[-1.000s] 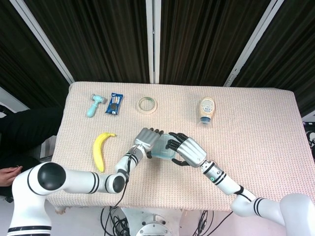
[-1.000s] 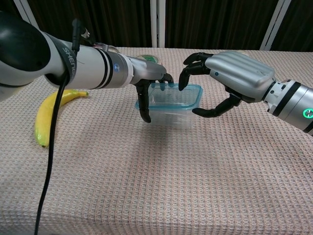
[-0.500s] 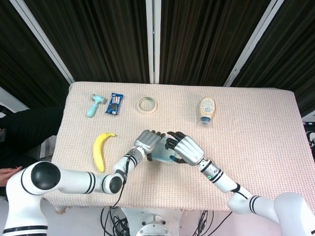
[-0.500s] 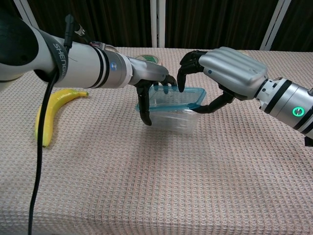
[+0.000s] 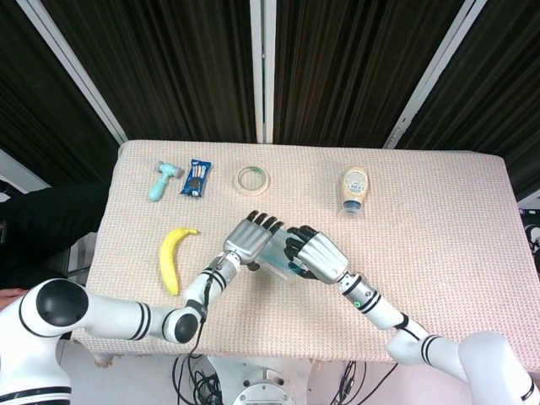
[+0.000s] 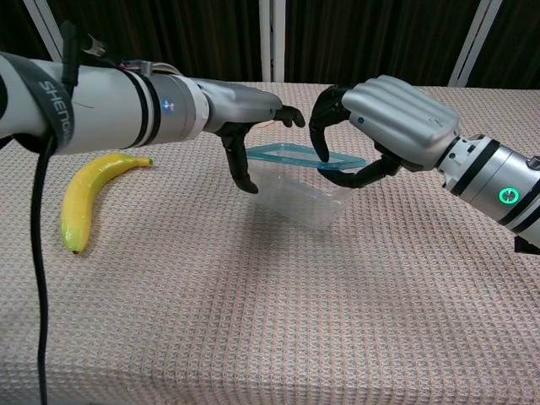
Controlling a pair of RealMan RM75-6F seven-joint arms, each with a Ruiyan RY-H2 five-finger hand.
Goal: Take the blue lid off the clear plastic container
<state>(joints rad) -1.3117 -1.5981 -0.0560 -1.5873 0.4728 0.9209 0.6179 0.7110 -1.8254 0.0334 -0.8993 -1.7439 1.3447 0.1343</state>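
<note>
The clear plastic container (image 6: 301, 200) stands near the table's middle and looks tilted. Its blue lid (image 6: 287, 154) lies slanted above it, with the right end raised off the rim. My right hand (image 6: 390, 118) pinches the lid's right end between fingers and thumb. My left hand (image 6: 250, 116) hovers at the container's left end with its fingers spread above the lid and the thumb pointing down beside the corner; it holds nothing. In the head view both my left hand (image 5: 248, 237) and my right hand (image 5: 314, 251) cover most of the container (image 5: 277, 258).
A banana (image 5: 172, 257) lies to the left of the hands. Along the far side sit a blue toy tool (image 5: 160, 180), a snack packet (image 5: 196, 177), a tape roll (image 5: 252, 179) and a squeeze bottle (image 5: 354, 189). The woven tablecloth (image 6: 270, 321) covers the table.
My right hand closed on the lid's right end and raised it, so the lid now stands slanted off the container. My left hand let go of the container and spread its fingers upward.
</note>
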